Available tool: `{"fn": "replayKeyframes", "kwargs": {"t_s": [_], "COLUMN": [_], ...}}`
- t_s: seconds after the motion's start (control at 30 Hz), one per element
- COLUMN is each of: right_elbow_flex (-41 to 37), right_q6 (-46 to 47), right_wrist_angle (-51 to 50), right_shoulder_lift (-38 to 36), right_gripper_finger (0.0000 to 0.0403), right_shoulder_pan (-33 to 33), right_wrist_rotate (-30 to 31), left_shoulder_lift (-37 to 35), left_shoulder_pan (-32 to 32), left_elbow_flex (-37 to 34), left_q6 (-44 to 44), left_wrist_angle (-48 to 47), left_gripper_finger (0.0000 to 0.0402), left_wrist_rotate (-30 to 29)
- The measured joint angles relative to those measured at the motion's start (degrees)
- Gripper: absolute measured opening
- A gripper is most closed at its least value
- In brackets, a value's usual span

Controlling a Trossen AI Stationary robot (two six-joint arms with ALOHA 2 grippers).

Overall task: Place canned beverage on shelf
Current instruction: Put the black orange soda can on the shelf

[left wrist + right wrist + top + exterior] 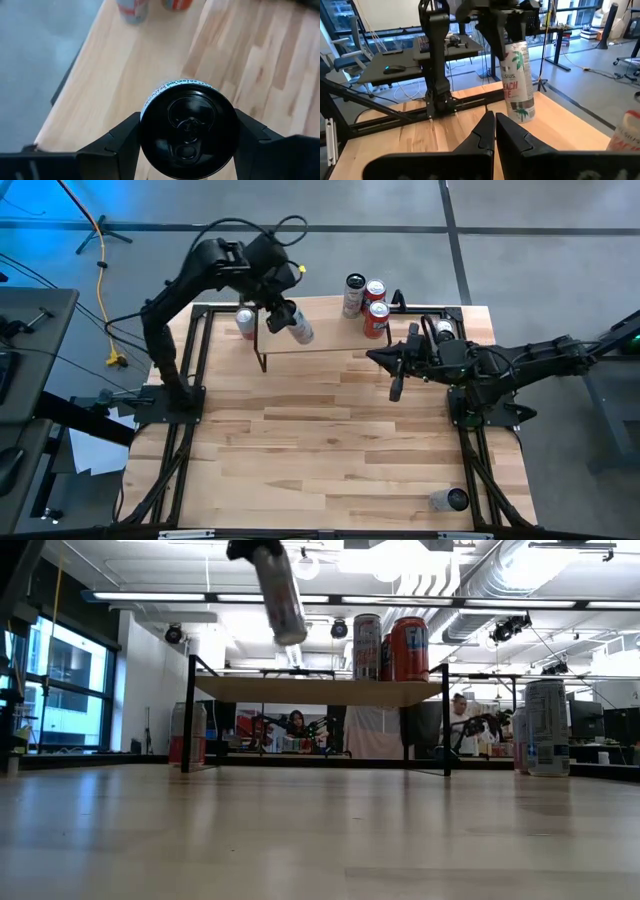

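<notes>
Light wood plank table point(330, 450) carrying the low shelf with pale plank top and thin black wire legs point(330, 340) at its far edge, three upright cans on the shelf's right end: one silver-grey point(354, 295), two red point(377, 320). Left gripper point(283, 313) raised above the shelf's left end, fingers point(117, 140) clamped on the white slim beverage can with a black lid point(299, 329), can tilted in the air and clear of the plank. Right gripper point(395, 385) hanging over the table just right of the shelf, fingers pressed together on nothing; another red-and-white can point(245, 323) standing on the table left of the shelf, a silver can point(450, 500) at the near right corner.
</notes>
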Motion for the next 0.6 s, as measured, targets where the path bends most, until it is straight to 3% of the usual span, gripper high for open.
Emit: {"fn": "replayKeyframes", "kwargs": {"t_s": [0.2, 0.6], "right_elbow_flex": [0.00, 0.00], "right_q6": [2.60, 3.45], "right_wrist_angle": [-0.10, -0.02], "right_shoulder_lift": [2.61, 4.37], "right_gripper_finger": [0.0000, 0.0000], "right_shoulder_pan": [0.00, 0.00], "right_wrist_rotate": [-0.02, -0.02], "left_shoulder_lift": [3.11, 4.90], "left_shoulder_pan": [0.75, 2.73], "left_elbow_flex": [-0.04, -0.06], "left_q6": [0.16, -0.88], "left_wrist_angle": [0.25, 0.25], "left_gripper_finger": [0.0211, 0.0205], "left_wrist_rotate": [-3.35, -0.55]}}
